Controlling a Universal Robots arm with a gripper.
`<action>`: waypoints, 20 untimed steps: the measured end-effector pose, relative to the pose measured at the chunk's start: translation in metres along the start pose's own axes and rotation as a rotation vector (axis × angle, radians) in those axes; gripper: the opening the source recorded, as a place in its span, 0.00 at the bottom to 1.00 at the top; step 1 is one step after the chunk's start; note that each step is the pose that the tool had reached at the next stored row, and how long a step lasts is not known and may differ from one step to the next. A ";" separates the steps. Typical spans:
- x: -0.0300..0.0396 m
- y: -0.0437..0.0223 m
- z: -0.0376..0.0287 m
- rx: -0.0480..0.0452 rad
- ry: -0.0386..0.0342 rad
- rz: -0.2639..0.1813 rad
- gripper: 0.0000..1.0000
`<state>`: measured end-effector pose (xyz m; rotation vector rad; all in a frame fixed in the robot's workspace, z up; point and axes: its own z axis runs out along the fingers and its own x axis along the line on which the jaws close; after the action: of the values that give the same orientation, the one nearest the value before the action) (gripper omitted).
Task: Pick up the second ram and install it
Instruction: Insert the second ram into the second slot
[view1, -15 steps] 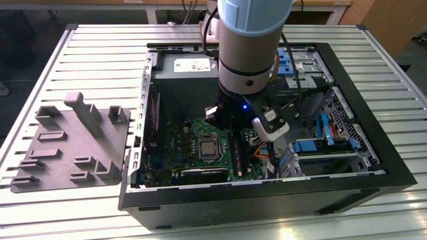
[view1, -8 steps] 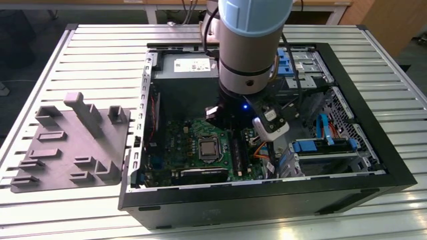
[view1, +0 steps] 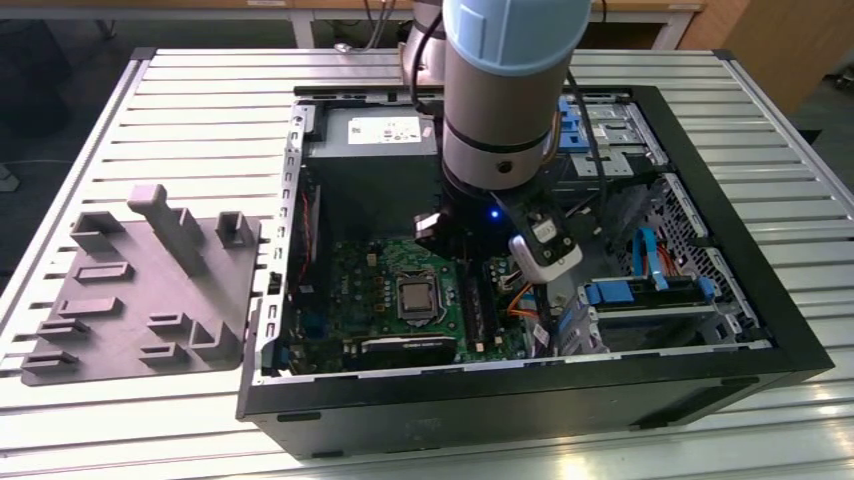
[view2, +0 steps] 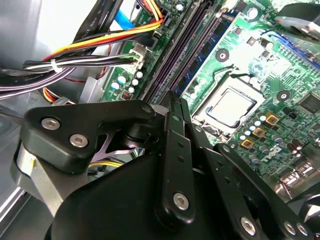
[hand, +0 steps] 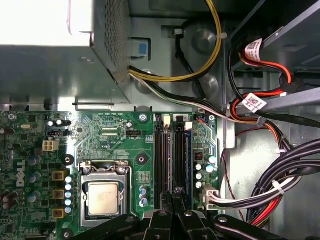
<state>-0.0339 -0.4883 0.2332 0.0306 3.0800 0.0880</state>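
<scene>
We find the tool (hand: 175, 196) clenched with nothing between its black fingers, its tips over the green motherboard's (hand: 115, 140) long dark memory slots (hand: 161, 165).

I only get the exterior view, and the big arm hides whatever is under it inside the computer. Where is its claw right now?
Observer: In both wrist views the black gripper hangs right over the long black memory slots on the green motherboard.
Operator: What sits beside those slots?
Observer: On the side away from the square silver processor, a white connector takes a bundle of black and white wires.
Operator: Any cable in the claw's way?
Observer: A yellow cable loops along the metal case wall beyond the slots, well apart from the gripper.
</scene>
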 end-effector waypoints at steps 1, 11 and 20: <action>0.0000 0.0000 0.0004 -0.0001 -0.0001 0.000 0.12; 0.0000 0.0003 0.0029 -0.0001 0.0000 0.000 0.12; 0.0015 0.0004 0.0058 -0.0011 0.0000 0.000 0.12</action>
<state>-0.0350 -0.4875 0.2274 0.0305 3.0800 0.0896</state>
